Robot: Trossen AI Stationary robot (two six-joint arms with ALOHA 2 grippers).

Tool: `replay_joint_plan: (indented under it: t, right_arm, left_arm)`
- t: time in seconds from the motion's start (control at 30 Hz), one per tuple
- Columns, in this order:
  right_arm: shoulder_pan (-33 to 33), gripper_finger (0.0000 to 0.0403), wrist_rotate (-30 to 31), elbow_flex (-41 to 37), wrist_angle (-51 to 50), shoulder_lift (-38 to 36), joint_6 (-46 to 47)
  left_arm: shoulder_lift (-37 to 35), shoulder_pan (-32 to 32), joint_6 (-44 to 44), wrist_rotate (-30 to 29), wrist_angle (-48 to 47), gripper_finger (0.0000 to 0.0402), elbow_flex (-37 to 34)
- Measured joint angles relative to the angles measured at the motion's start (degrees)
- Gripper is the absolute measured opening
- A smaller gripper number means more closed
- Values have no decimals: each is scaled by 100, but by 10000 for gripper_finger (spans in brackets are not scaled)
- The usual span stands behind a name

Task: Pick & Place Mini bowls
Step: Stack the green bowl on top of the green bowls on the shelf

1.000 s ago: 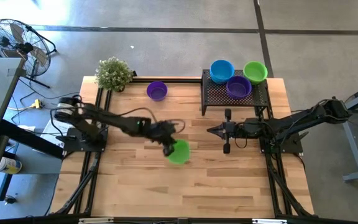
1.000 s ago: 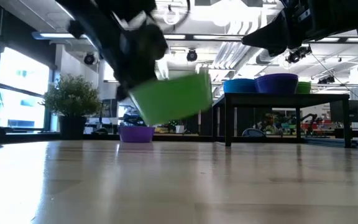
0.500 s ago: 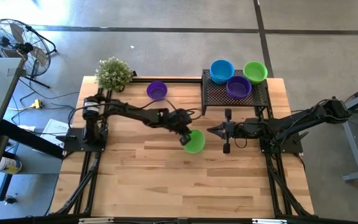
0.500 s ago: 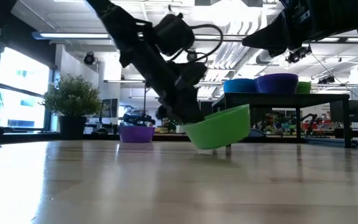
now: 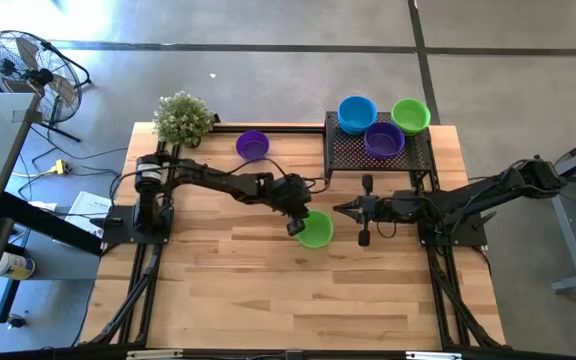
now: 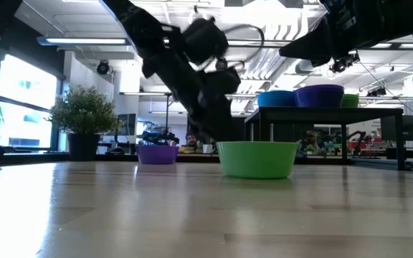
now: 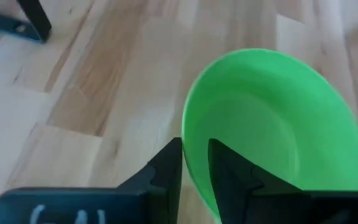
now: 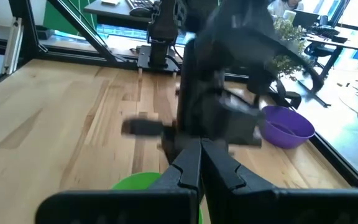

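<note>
- Mini bowls sit in two places: from above we see a green bowl (image 5: 315, 230) on the wooden table (image 5: 268, 300) near its centre, a purple bowl (image 5: 253, 145) toward 11 o'clock of it, and blue (image 5: 357, 113), green (image 5: 410, 115) and purple (image 5: 384, 139) bowls on the black mesh stand (image 5: 408, 160) at 1 o'clock.
- Only the low view shows us that the centre bowl stands flat and upright on the wood.
- Only the left wrist view shows us the left gripper (image 7: 194, 162) with its fingers slightly parted, straddling the bowl's rim, one finger inside and one outside; we cannot tell whether they touch it.
- Our left arm reaches from 9 o'clock, angled down to the bowl.
- Our right gripper (image 5: 340, 210) waits at 3 o'clock of the bowl, fingers pressed together, holding nothing.
- A potted plant (image 5: 182, 119) stands at the table's far-left corner.
</note>
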Motion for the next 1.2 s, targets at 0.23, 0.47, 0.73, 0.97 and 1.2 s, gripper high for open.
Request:
replay_joint_plan:
  t: [0.23,0.47,0.73,0.97,1.2]
  right_arm:
    - [117,0,499,91,-246,0,61]
    - [155,6,368,704,-1164,313,519]
    - [169,43,-270,1690,-2102,1622,874]
    - [309,99,-772,2726,-3497,2814,854]
    - [357,142,-892,3499,-4547,3879,725]
  left_arm:
    - [-752,-10,453,-81,1046,9,-831]
    - [-1302,46,477,-59,3205,6,-2221]
    - [-1559,72,386,-63,5877,5,-3897]
    - [-1563,74,239,-224,7423,5,-4877]
    - [-1563,111,235,-282,7503,5,-5011]
